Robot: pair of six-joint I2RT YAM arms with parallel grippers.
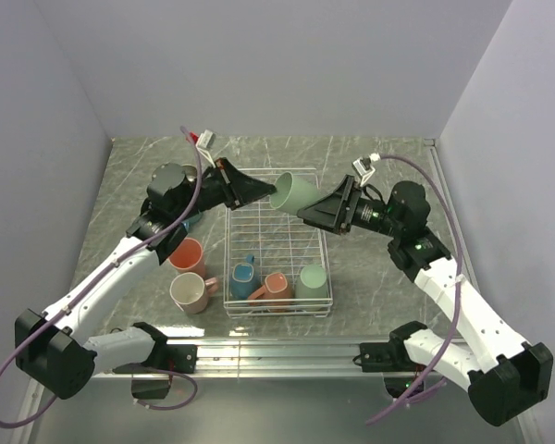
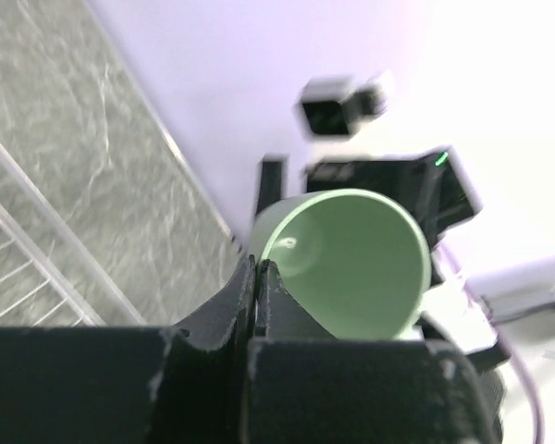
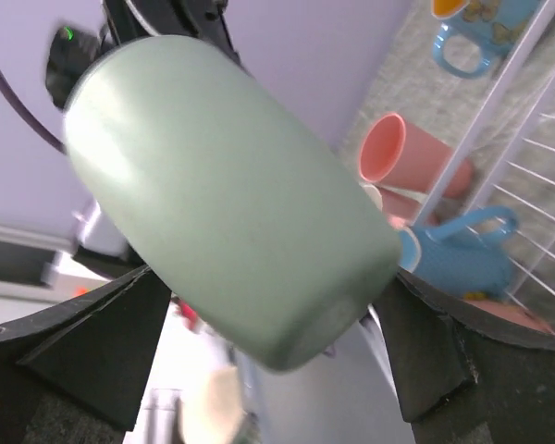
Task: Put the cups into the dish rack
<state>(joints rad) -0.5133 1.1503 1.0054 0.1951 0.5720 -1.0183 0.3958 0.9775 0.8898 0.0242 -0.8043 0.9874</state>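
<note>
Left gripper clamps mug; right gripper is open.

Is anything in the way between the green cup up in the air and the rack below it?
Nothing visible. The mint green cup hangs over the dish rack at its bare far end; three other cups sit at its near end.

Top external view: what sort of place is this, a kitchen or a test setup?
Probably a lab test cell, not a kitchen: plain lavender walls box in a grey marble-patterned tabletop, two robot arms are bolted to a metal rail, and a white wire dish rack holds small coloured mugs.
</note>
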